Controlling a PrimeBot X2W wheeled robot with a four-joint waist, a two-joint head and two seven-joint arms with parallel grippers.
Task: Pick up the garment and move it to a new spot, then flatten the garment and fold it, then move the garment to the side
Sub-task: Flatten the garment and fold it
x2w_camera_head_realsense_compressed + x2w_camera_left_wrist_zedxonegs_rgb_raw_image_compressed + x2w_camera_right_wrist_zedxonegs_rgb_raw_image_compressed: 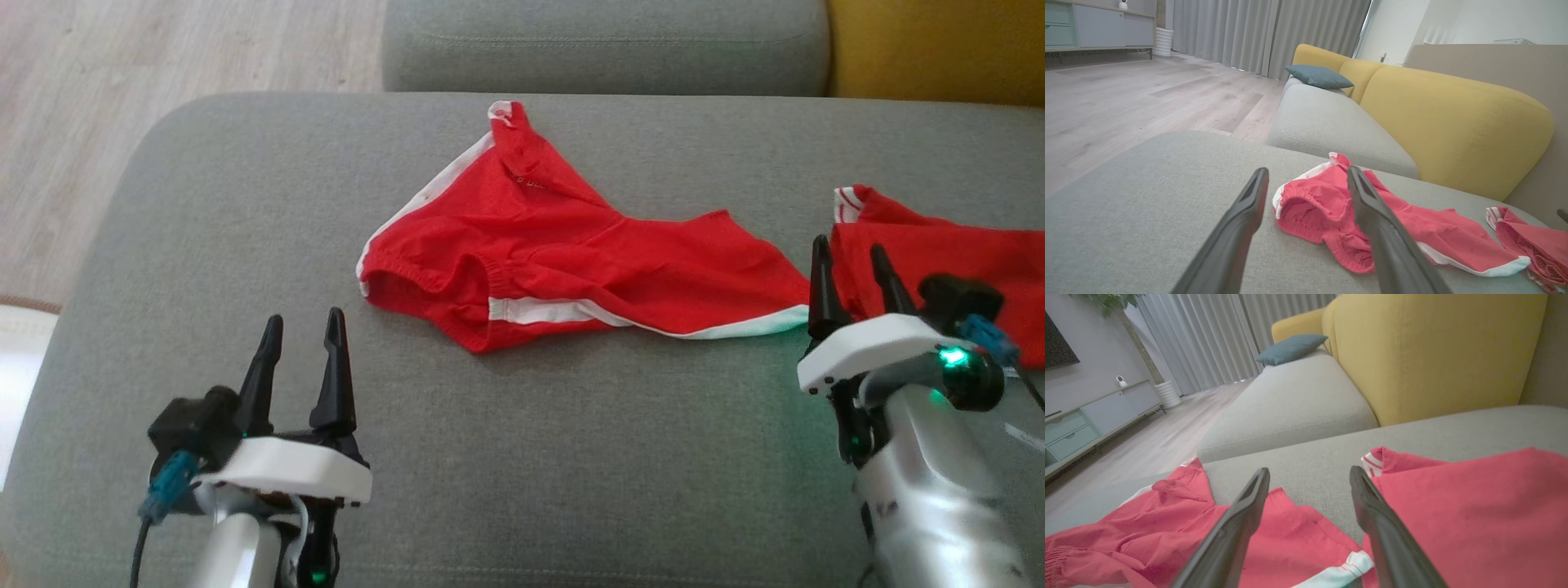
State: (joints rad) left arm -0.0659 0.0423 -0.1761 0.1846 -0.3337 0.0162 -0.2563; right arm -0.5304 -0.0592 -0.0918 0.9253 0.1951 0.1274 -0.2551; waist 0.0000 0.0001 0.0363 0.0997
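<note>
1. See the garment (531, 245) rumpled mid grey cushion (204, 245), waistband toward 8 o'clock, one leg stretched toward 3 o'clock: likely laid for flattening, not yet flat.
2. Find the right tool (848, 243) at 3 o'clock, wide and empty, just beside that leg's hem, seemingly placed to tug it.
3. Find the left tool (304, 316) at 7 o'clock, wide, empty, apart from the cloth.
4. Count two tools and two red pieces, the second red garment (939, 253) at the 3 o'clock edge.

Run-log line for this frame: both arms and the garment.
shorts: crumpled on cushion | left gripper: jaws open, empty | right gripper: jaws open, at shorts' hem
</note>
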